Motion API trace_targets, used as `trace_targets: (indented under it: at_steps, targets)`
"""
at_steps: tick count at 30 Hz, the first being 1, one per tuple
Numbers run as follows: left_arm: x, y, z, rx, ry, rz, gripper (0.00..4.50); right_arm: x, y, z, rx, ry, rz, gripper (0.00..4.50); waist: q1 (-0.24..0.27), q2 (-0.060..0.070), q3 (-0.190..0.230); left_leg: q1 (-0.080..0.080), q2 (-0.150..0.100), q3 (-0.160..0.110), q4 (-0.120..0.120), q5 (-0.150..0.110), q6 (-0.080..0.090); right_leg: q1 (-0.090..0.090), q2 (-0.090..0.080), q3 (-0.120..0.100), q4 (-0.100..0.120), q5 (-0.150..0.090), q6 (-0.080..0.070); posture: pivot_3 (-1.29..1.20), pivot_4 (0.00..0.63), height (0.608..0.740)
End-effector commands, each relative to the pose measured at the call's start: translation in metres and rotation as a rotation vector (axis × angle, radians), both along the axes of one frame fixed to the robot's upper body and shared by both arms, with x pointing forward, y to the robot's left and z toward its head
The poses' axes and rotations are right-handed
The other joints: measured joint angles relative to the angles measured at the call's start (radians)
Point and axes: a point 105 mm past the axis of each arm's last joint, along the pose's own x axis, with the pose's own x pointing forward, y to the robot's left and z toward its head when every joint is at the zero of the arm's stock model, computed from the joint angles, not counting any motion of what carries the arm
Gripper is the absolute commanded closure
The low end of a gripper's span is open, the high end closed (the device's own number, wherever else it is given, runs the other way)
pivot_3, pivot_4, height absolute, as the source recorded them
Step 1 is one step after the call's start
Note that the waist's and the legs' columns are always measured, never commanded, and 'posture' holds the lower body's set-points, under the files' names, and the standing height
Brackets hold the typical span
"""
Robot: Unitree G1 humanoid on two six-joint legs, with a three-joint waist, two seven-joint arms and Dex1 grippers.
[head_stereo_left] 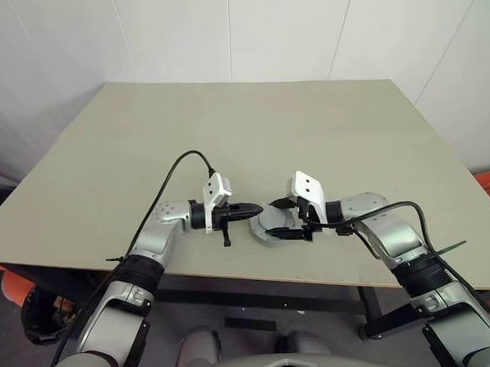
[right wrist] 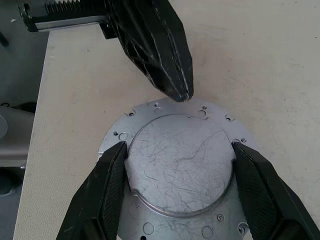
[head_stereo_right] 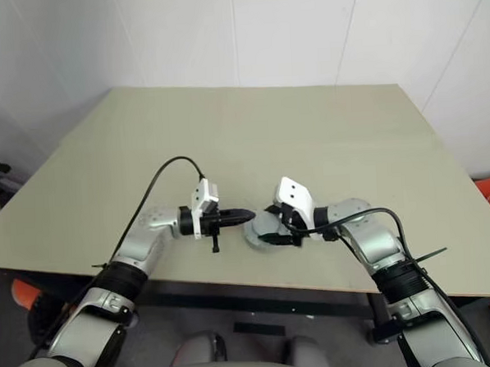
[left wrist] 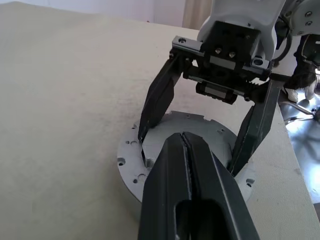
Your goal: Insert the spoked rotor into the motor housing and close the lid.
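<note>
Moving above the desk near its front edge, the left gripper (head_stereo_left: 258,207), fingers pressed together, points its tip at the housing's (right wrist: 150,115) rim, while the right gripper (right wrist: 177,165) straddles its raised grey disc with fingers apart.

head: my two eyes look forward-down over table (head_stereo_left: 251,134) | wrists: each close along my own fingers | shared: grey disc (right wrist: 180,160), seen from opposite sides
</note>
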Motion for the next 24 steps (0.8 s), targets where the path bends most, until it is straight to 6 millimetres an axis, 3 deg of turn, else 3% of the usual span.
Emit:
trace_targets:
  at_steps: [1, 10, 24]
  targets:
    - [0.002, -0.012, 0.008, 0.007, -0.055, -0.043, 4.47, -0.003, -0.007, -0.016, -0.061, 0.046, -0.029, 1.30, 0.000, 0.000, 0.000, 0.000, 0.000, 0.000, 0.000, 0.000, 0.000, 0.000, 0.000, 0.000, 0.000, 0.000, 0.000, 0.00, 0.000, 0.740]
    - [0.002, -0.033, 0.010, 0.018, -0.073, -0.057, 4.47, -0.005, -0.006, -0.015, -0.058, 0.050, -0.029, 1.30, 0.000, 0.000, 0.000, 0.000, 0.000, 0.000, 0.000, 0.000, 0.000, 0.000, 0.000, 0.000, 0.000, 0.000, 0.000, 0.00, 0.000, 0.740]
    - [-0.007, -0.027, -0.012, 0.166, -0.038, -0.089, 4.47, -0.005, -0.007, -0.013, -0.065, 0.045, -0.038, 1.30, 0.001, 0.000, 0.000, 0.000, 0.000, 0.000, -0.002, 0.000, 0.000, -0.001, 0.000, 0.000, -0.001, 0.000, 0.000, 0.00, 0.000, 0.740]
